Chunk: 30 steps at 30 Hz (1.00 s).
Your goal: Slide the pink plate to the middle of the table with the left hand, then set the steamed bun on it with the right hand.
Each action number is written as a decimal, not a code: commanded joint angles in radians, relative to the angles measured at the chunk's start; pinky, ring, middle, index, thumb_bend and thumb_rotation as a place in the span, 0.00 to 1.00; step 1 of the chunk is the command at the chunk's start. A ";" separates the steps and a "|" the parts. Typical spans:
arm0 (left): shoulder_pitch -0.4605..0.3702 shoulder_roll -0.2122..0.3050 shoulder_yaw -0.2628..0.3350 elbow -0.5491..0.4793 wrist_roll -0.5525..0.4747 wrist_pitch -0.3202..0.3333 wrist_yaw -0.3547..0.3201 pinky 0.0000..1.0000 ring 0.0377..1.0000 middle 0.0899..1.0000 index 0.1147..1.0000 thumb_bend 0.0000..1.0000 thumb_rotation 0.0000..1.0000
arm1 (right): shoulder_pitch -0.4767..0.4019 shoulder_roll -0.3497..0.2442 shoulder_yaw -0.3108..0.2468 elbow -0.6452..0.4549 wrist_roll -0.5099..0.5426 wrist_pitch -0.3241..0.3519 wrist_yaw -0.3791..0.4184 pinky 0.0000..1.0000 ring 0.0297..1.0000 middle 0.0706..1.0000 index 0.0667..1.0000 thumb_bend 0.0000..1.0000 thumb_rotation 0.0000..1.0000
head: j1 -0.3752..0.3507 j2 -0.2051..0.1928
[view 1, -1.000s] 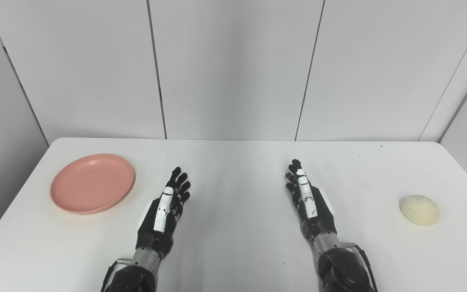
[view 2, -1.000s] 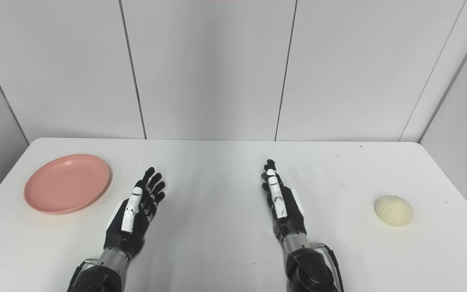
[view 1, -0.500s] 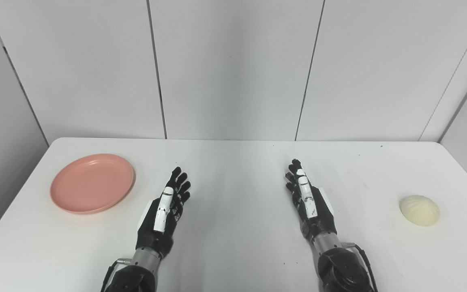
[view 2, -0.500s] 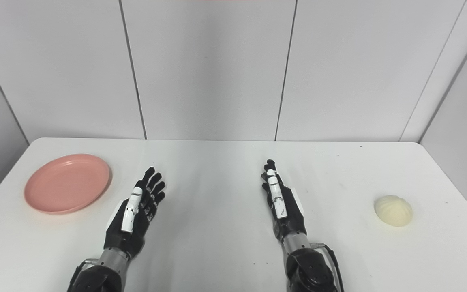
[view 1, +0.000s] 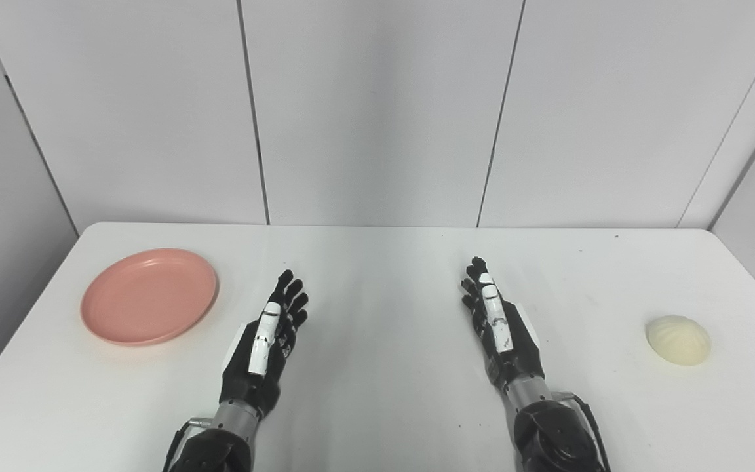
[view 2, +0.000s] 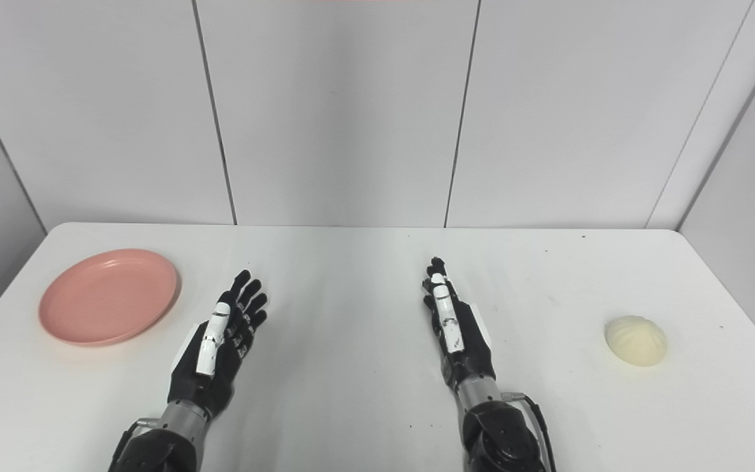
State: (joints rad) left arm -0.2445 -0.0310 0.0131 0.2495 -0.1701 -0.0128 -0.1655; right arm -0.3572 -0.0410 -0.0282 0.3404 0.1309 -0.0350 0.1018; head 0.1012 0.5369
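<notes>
Holding nothing, left hand (view 1: 266,341) and right hand (view 1: 499,328) spread fingers; forearms cut off below.

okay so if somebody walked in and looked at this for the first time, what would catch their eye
Probably the pink plate, the only strong colour, lying at the table's far left. Then the two black hands, left hand and right hand, open and empty near the middle, and the pale steamed bun alone at the far right.

There is one pink plate (view 1: 149,304), to the left of the fingers of the left hand (view 1: 265,344). There is one steamed bun (view 1: 677,339), far right of the right hand (view 1: 501,328). Two hands, one table (view 1: 377,262).
</notes>
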 commanded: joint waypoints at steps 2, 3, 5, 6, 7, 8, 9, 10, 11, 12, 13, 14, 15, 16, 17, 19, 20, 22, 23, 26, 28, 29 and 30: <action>0.073 0.009 -0.002 0.064 -0.001 0.064 0.003 1.00 0.99 1.00 1.00 0.40 1.00 | 0.050 0.004 0.005 0.051 0.003 -0.005 0.015 1.00 1.00 1.00 1.00 0.17 1.00 | 0.001 0.002; 0.073 0.009 -0.001 0.064 -0.002 0.065 0.002 1.00 0.99 1.00 1.00 0.40 1.00 | 0.050 0.004 0.005 0.050 0.002 -0.003 0.014 1.00 1.00 1.00 1.00 0.17 1.00 | 0.001 0.002; 0.073 0.009 -0.001 0.065 -0.003 0.064 0.001 1.00 0.99 1.00 1.00 0.40 1.00 | 0.049 0.004 0.005 0.049 0.003 -0.002 0.015 1.00 1.00 1.00 1.00 0.18 1.00 | 0.000 0.001; 0.073 0.009 -0.001 0.065 -0.003 0.064 0.001 1.00 0.99 1.00 1.00 0.40 1.00 | 0.049 0.003 0.005 0.052 0.005 -0.005 0.019 1.00 1.00 1.00 1.00 0.18 1.00 | 0.000 0.001; 0.072 0.009 -0.001 0.066 -0.003 0.064 0.001 1.00 0.99 1.00 1.00 0.40 1.00 | 0.048 0.003 0.005 0.054 0.007 -0.006 0.022 1.00 1.00 1.00 1.00 0.18 1.00 | 0.002 0.001; 0.072 0.008 -0.002 0.066 -0.003 0.064 0.002 1.00 0.99 1.00 1.00 0.40 1.00 | 0.048 0.002 0.005 0.056 0.005 -0.006 0.021 1.00 1.00 1.00 1.00 0.18 1.00 | 0.010 -0.002; 0.073 0.008 -0.002 0.065 -0.002 0.064 0.002 1.00 0.99 1.00 1.00 0.40 1.00 | 0.048 0.001 0.005 0.057 0.004 -0.006 0.019 1.00 1.00 1.00 1.00 0.18 1.00 | 0.018 -0.003; 0.072 0.007 -0.003 0.071 -0.001 0.060 0.002 1.00 0.99 1.00 1.00 0.40 1.00 | 0.047 0.000 0.005 0.058 0.002 -0.005 0.018 1.00 1.00 1.00 1.00 0.18 1.00 | 0.037 -0.008; 0.071 0.006 -0.003 0.076 0.000 0.057 0.002 1.00 0.99 1.00 1.00 0.41 1.00 | 0.047 -0.001 0.005 0.060 0.002 -0.005 0.017 1.00 1.00 1.00 1.00 0.19 1.00 | 0.049 -0.010; 0.066 0.003 -0.005 0.087 0.005 0.049 0.005 1.00 0.99 1.00 1.00 0.41 1.00 | 0.048 -0.004 0.003 0.053 0.004 0.012 0.015 1.00 1.00 1.00 1.00 0.19 1.00 | 0.092 -0.018; 0.063 0.001 -0.007 0.095 0.008 0.044 0.007 1.00 0.99 1.00 1.00 0.42 1.00 | 0.049 -0.005 0.001 0.048 0.005 0.024 0.013 1.00 1.00 1.00 1.00 0.19 1.00 | 0.092 -0.018; 0.059 -0.004 -0.010 0.107 0.012 0.033 0.008 1.00 0.99 1.00 1.00 0.42 1.00 | 0.049 -0.011 -0.001 0.046 0.011 0.030 0.020 1.00 1.00 1.00 1.00 0.19 1.00 | 0.140 -0.029; 0.054 -0.009 -0.013 0.120 0.015 0.024 0.010 1.00 0.99 1.00 1.00 0.42 1.00 | 0.049 -0.018 -0.002 0.044 0.015 0.035 0.027 1.00 1.00 1.00 1.00 0.19 1.00 | 0.163 -0.036; 0.051 -0.012 -0.014 0.127 0.016 0.019 0.012 1.00 0.99 1.00 1.00 0.42 1.00 | 0.049 -0.023 -0.002 0.044 0.019 0.035 0.031 1.00 1.00 1.00 1.00 0.18 1.00 | 0.163 -0.036; 0.045 -0.019 -0.016 0.140 0.019 0.013 0.016 1.00 0.99 1.00 1.00 0.42 1.00 | 0.048 -0.030 -0.003 0.046 0.023 0.035 0.036 1.00 1.00 1.00 1.00 0.18 1.00 | 0.213 -0.050; 0.031 -0.030 -0.017 0.177 0.022 -0.006 0.021 1.00 0.99 1.00 1.00 0.42 1.00 | 0.050 -0.041 -0.005 0.041 0.031 0.033 0.043 1.00 1.00 1.00 1.00 0.16 1.00 | 0.254 -0.067; 0.025 -0.034 -0.017 0.193 0.022 -0.015 0.022 1.00 1.00 1.00 1.00 0.42 1.00 | 0.051 -0.045 -0.005 0.034 0.034 0.036 0.045 1.00 1.00 1.00 1.00 0.15 1.00 | 0.254 -0.067; 0.013 -0.041 -0.017 0.223 0.024 -0.034 0.020 1.00 1.00 1.00 1.00 0.41 1.00 | 0.054 -0.052 -0.003 0.027 0.038 0.029 0.053 1.00 1.00 1.00 1.00 0.13 1.00 | 0.276 -0.078; 0.008 -0.043 -0.017 0.236 0.025 -0.043 0.018 1.00 1.00 1.00 1.00 0.40 1.00 | 0.054 -0.054 -0.004 0.027 0.042 0.025 0.057 1.00 1.00 1.00 1.00 0.12 1.00 | 0.290 -0.087; -0.004 -0.047 -0.019 0.270 0.029 -0.066 0.016 1.00 1.00 1.00 1.00 0.41 1.00 | 0.055 -0.056 -0.010 0.022 0.055 0.033 0.060 1.00 1.00 1.00 1.00 0.11 1.00 | 0.301 -0.095; -0.013 -0.047 -0.019 0.294 0.031 -0.080 0.014 1.00 1.00 1.00 1.00 0.42 1.00 | 0.055 -0.053 -0.014 0.021 0.066 0.034 0.060 1.00 1.00 1.00 1.00 0.10 1.00 | 0.307 -0.102; -0.015 -0.048 -0.019 0.301 0.032 -0.086 0.014 1.00 1.00 1.00 1.00 0.42 1.00 | 0.056 -0.052 -0.014 0.017 0.066 0.037 0.056 1.00 1.00 1.00 1.00 0.09 1.00 | 0.307 -0.102; -0.017 -0.048 -0.020 0.307 0.033 -0.092 0.013 1.00 1.00 1.00 1.00 0.43 1.00 | 0.056 -0.053 -0.014 0.016 0.066 0.038 0.055 1.00 1.00 1.00 1.00 0.09 1.00 | 0.307 -0.103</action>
State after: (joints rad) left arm -0.3652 -0.0608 0.0008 0.4336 -0.1410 -0.0986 -0.1521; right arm -0.3524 -0.0910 -0.0353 0.3306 0.1892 -0.0323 0.1445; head 0.4096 0.4341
